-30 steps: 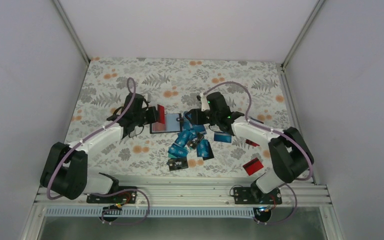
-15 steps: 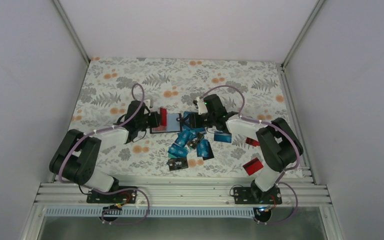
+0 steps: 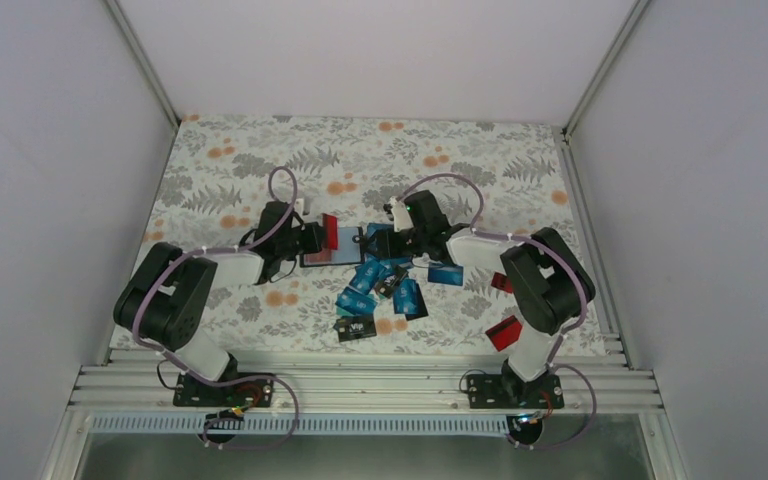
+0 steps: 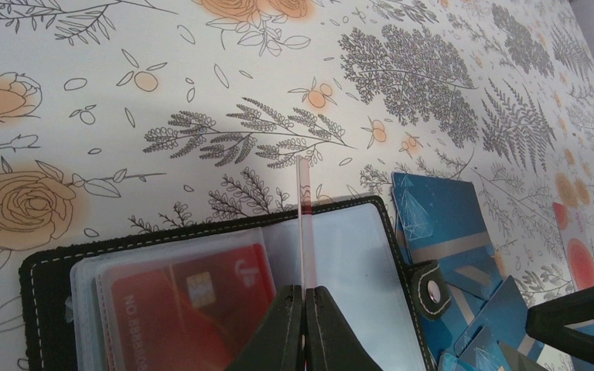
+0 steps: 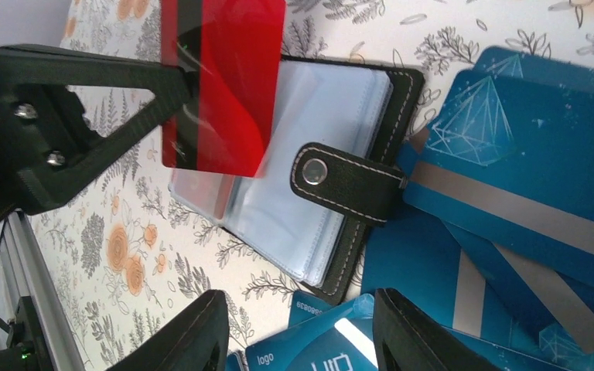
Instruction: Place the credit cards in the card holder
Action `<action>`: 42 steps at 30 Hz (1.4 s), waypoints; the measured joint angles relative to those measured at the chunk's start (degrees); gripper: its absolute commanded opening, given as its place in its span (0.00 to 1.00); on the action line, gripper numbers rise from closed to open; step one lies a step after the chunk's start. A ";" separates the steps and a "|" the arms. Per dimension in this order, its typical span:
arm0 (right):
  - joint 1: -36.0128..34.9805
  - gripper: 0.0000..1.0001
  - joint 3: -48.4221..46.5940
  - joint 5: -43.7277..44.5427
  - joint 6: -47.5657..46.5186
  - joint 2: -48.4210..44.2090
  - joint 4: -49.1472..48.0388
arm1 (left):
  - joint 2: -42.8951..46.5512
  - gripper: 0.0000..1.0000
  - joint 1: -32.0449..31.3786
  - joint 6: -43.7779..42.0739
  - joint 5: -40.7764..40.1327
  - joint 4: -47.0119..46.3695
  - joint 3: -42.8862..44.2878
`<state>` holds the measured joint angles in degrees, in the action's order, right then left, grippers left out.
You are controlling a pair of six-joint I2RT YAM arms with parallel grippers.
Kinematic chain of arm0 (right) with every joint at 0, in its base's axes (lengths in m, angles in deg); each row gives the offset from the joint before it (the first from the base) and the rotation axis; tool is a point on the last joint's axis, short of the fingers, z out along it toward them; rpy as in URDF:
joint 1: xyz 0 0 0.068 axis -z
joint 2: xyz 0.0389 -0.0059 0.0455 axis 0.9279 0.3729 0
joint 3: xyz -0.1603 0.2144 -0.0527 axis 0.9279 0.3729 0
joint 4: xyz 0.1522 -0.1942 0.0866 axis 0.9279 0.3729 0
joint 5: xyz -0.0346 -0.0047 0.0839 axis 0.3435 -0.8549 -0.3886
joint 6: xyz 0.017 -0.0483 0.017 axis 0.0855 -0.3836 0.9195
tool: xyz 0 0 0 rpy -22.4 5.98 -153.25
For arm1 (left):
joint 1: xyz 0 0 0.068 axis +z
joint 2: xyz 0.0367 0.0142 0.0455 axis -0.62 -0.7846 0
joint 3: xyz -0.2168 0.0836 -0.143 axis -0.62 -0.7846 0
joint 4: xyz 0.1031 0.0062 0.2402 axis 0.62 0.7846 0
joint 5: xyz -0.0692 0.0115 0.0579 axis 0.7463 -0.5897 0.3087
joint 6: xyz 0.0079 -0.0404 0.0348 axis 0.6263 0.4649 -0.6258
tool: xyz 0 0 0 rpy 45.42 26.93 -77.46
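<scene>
Card holder [image 5: 348, 185] lies open on the surface, blue credit cards [image 5: 510, 154] heaped beside it. My left fingers [image 4: 282, 325] — pinching a red card [image 5: 220, 81] — have brought it closer over the sleeves, so I judge it nearly ready to slot. My right fingers [image 5: 197, 332] stand apart, empty.

The bench [image 3: 360, 150] has a floral-print surface: grey ferns and orange blossoms on white. The card holder [image 3: 348, 246] lies open and flat near the centre, clear sleeves facing up. Its snap strap [image 5: 346, 182] points right and touches the nearest blue card. A loose heap of blue cards [image 3: 372, 276] lies overlapping, just right of and nearer than the holder. A single blue card [image 3: 445, 274] lies at the heap's right side. A black card [image 3: 356, 328] lies at the heap's near end. A red card [image 3: 505, 331] lies apart, towards the right near corner. A second red card [image 3: 503, 285], partly hidden, lies just beyond it.
</scene>
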<state>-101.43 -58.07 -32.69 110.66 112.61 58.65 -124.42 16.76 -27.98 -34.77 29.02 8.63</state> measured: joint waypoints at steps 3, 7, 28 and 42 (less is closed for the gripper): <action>0.07 0.47 -0.04 -0.42 0.22 1.33 -0.22 | 0.28 0.02 0.02 -0.11 -0.15 -0.26 0.00; 0.22 0.47 -0.04 -1.05 0.42 2.78 -0.17 | 1.16 0.02 -0.02 -0.55 -0.94 -0.31 -0.07; 0.42 0.38 -2.80 -4.74 2.80 7.54 -1.14 | -0.66 0.02 0.17 2.89 4.13 -0.37 -1.18; 0.42 0.34 -2.97 -5.49 4.07 8.48 -1.44 | -0.92 0.02 -0.09 6.36 7.78 0.09 -1.62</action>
<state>-101.01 -61.04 -38.18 114.72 121.09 57.20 -125.33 16.67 -21.61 -26.99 29.10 7.02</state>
